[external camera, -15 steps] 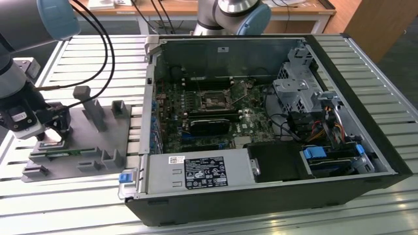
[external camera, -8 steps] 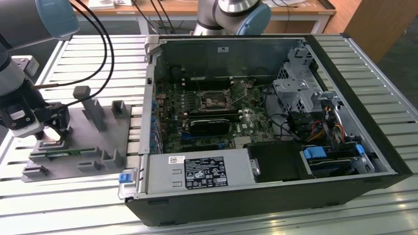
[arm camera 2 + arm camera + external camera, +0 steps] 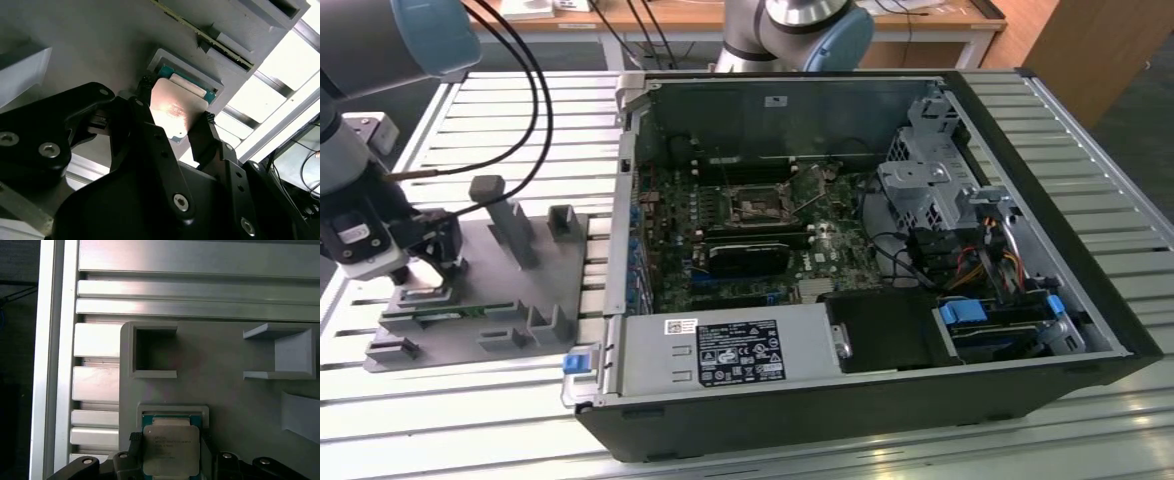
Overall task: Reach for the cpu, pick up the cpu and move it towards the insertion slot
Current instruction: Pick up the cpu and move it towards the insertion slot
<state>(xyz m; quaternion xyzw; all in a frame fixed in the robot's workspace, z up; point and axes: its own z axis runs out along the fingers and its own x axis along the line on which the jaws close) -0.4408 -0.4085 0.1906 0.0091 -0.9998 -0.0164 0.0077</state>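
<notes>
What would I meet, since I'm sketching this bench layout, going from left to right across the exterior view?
gripper → tall grey post → blue latch → insertion slot → metal drive cage

Hand (image 3: 435,262) above grey tray (image 3: 510,292)

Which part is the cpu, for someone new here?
Find the grey tray on the exterior view's left of the open computer case. There the gripper pinches the cpu: a flat square with a silvery lid, unlike the thin green memory stick.
</notes>
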